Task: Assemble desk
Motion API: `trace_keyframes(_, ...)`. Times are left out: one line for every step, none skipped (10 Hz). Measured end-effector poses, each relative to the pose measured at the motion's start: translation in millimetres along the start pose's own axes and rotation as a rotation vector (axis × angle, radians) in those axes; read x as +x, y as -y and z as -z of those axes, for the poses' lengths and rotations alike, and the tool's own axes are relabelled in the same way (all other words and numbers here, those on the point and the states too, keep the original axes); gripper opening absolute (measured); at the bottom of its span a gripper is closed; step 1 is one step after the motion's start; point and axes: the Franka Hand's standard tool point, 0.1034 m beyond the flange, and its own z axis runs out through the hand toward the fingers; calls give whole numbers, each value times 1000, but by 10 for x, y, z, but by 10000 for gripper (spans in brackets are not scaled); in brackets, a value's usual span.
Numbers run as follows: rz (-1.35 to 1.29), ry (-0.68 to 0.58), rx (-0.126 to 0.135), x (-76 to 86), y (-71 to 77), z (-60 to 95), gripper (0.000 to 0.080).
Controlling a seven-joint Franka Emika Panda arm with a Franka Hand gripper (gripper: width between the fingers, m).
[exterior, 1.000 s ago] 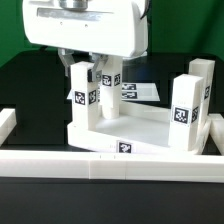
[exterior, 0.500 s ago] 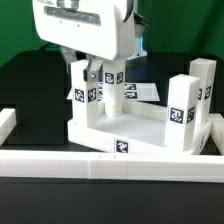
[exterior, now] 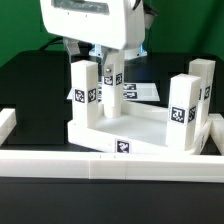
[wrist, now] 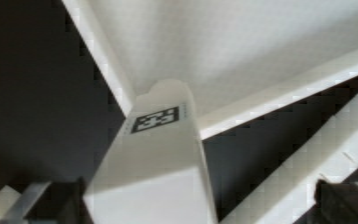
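The white tabletop (exterior: 135, 132) lies flat in the middle of the exterior view. Four tagged block legs stand upright on it: two at the left (exterior: 83, 90) (exterior: 110, 75) and two at the right (exterior: 183, 103) (exterior: 203, 82). My gripper (exterior: 100, 52) hangs just above the two left legs, and its white body fills the top of the view. In the wrist view one leg (wrist: 149, 150) rises between my dark fingertips (wrist: 23, 200) with a gap on each side. The gripper (wrist: 185, 205) is open and holds nothing. The tabletop (wrist: 247, 50) lies below.
A long white border rail (exterior: 110, 162) runs along the front, with end pieces at the exterior view's left (exterior: 7, 120) and right (exterior: 216, 135). The marker board (exterior: 143, 92) lies flat behind the desk. Black table surface surrounds it.
The gripper has risen and shifted slightly to the exterior view's right, away from the left legs. The legs and tabletop have turned slightly.
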Motion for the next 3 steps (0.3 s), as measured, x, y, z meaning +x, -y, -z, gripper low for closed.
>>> trace_keyframes(-3,10,13,-56,65,86,643)
trace_keyframes(-33,16,19,-125,146,135,643)
trace_keyframes(-46,16,18,-181,205,124,649)
